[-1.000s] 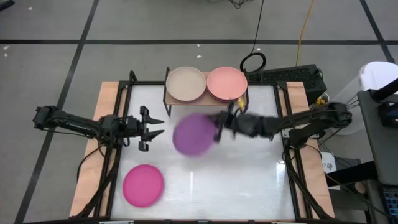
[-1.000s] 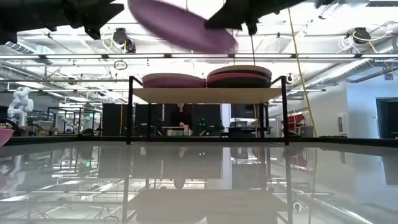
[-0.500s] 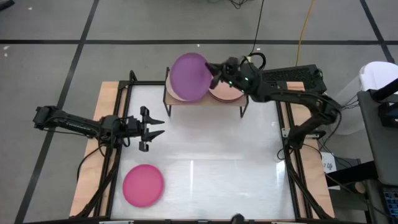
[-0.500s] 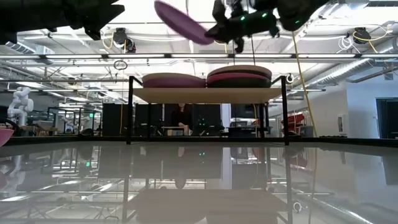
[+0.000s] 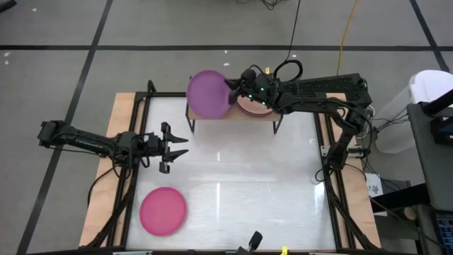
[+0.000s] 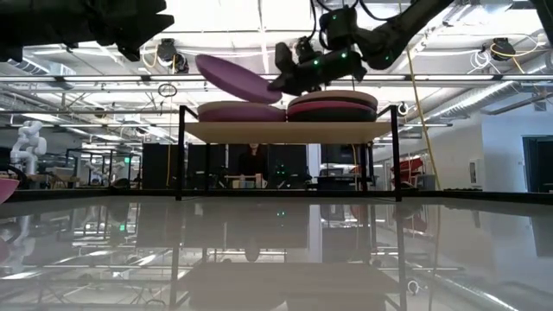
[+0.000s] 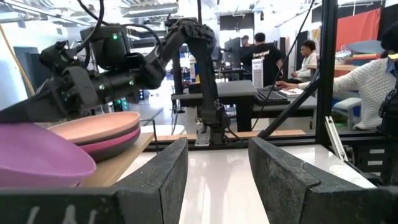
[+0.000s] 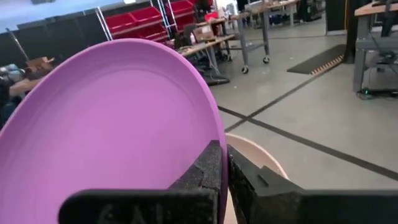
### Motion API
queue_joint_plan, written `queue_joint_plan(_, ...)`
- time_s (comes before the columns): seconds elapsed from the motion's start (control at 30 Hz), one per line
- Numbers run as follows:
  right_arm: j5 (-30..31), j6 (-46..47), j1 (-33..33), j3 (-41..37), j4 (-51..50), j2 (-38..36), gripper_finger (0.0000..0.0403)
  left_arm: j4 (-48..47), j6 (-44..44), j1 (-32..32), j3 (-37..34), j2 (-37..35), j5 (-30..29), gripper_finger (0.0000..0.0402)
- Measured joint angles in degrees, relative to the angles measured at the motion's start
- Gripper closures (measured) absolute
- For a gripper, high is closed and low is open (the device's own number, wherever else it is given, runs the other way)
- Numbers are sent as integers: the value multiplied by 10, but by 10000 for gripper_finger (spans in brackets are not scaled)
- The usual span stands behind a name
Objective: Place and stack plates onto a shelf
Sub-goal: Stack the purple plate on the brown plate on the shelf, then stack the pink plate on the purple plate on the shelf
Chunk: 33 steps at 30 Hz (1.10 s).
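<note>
My right gripper (image 5: 232, 88) is shut on a purple plate (image 5: 208, 93) and holds it above the left half of the shelf (image 6: 285, 131), over a beige plate (image 8: 264, 163) that lies there. A stack of pink plates (image 5: 253, 106) rests on the shelf's right half. A magenta plate (image 5: 163, 211) lies flat on the white table near its front left. My left gripper (image 5: 177, 146) stands open at the table's left side, pointing level toward the right, with nothing between its fingers (image 7: 166, 177). My right gripper pinches the purple plate's rim (image 8: 217, 134) between its two fingers (image 8: 205, 177), at the plate's edge toward the table's right. The fingers come level from the right. The plate (image 6: 235, 78) is lifted clear of the shelf and tilted, its free edge higher.
Black frame rails (image 5: 333, 177) run along the table's left and right sides. A white bin (image 5: 430, 92) and cables stand off the table at the right. People sit at desks (image 7: 298, 62) in the room beyond.
My right gripper has carried the purple plate from above the table's middle toward the far edge, over the shelf, then a little left and down. Its wrist has rolled, and the plate now tilts less steeply. My left arm has kept still.
</note>
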Motion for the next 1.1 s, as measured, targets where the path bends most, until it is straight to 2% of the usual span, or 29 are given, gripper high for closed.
queue_joint_plan(0.33,70,-17,-5,1,0,4,397,4,-2,0,0,0,0,225)
queue_joint_plan(0.47,68,-13,-10,1,-3,3,395,3,-4,0,0,0,0,225)
queue_joint_plan(0.67,23,-40,-10,1,-5,3,385,2,-5,0,0,0,0,225)
queue_joint_plan(0.77,20,-41,-9,1,-5,3,352,2,-5,0,0,0,0,225)
queue_joint_plan(0.97,1,-42,-5,1,-18,-23,251,-2,-12,0,0,0,0,225)
queue_joint_plan(1.1,-81,-55,-3,1,-18,-73,206,-25,-21,0,0,0,0,225)
